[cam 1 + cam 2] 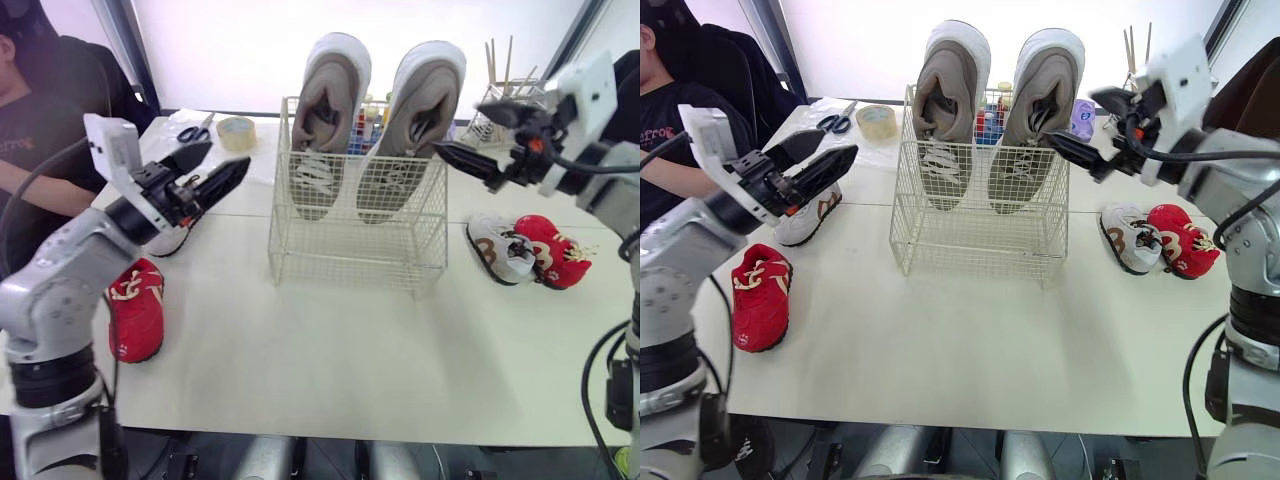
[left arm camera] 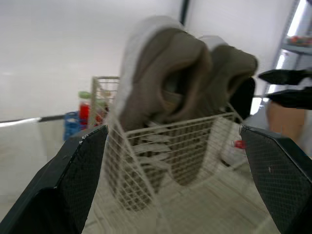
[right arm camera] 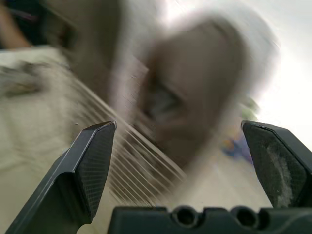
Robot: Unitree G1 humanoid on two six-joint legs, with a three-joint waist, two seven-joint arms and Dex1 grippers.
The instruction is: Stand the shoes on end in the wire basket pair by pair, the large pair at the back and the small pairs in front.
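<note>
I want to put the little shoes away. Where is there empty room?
The front of the white wire basket is bare, ahead of the two big grey shoes. The white table before it is free, between the left small red shoe and the right small white shoe. Behind the basket is crowded with coloured clutter.

A white wire basket [image 1: 970, 240] is sitting mid-way across the pale tabletop [image 1: 970, 350]. A large grey fabric shoe with a white sole [image 1: 945, 110] and its matching partner [image 1: 1035, 105] are standing toe-down side by side along the basket's back, heels rising above the rim. The left gripper [image 1: 838, 146] is hovering left of the basket by a small white shoe with brown trim [image 1: 805, 215], fingers parted. A small red shoe [image 1: 760, 295] is lying nearer the front edge. The right gripper [image 1: 1072, 118] is hanging at the basket's upper right corner, fingers spread, holding nothing. Right of the basket, a second small white shoe [image 1: 1127, 237] and a second small red shoe [image 1: 1180, 240] are lying against each other.
</note>
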